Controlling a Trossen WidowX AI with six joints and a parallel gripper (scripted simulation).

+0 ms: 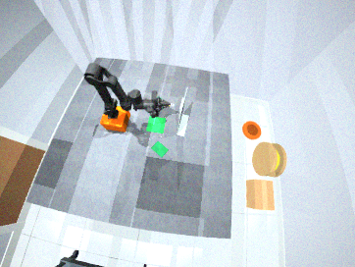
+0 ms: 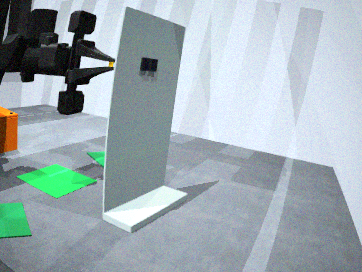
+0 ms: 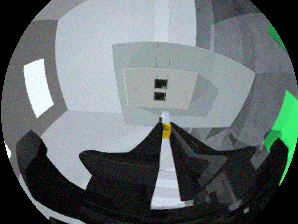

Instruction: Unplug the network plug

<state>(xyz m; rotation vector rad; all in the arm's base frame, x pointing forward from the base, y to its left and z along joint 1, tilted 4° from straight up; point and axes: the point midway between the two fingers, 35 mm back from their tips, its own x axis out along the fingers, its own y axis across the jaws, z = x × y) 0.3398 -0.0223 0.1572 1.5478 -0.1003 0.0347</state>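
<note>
My gripper is shut on the plug, whose yellow part shows between the fingertips. A small pale end of the plug sticks out ahead of the tips in the wrist view. The upright panel stands in front of the fingers. In the wrist view two dark socket openings show on its pale plate, both without a plug, and the held plug appears clear of them. Green patches lie on the table; which is the marked square I cannot tell.
The panel's white foot rests on the table. The orange arm base stands behind the gripper. Another green patch shows at the lower left in the exterior view. An orange ring and tan objects are far right.
</note>
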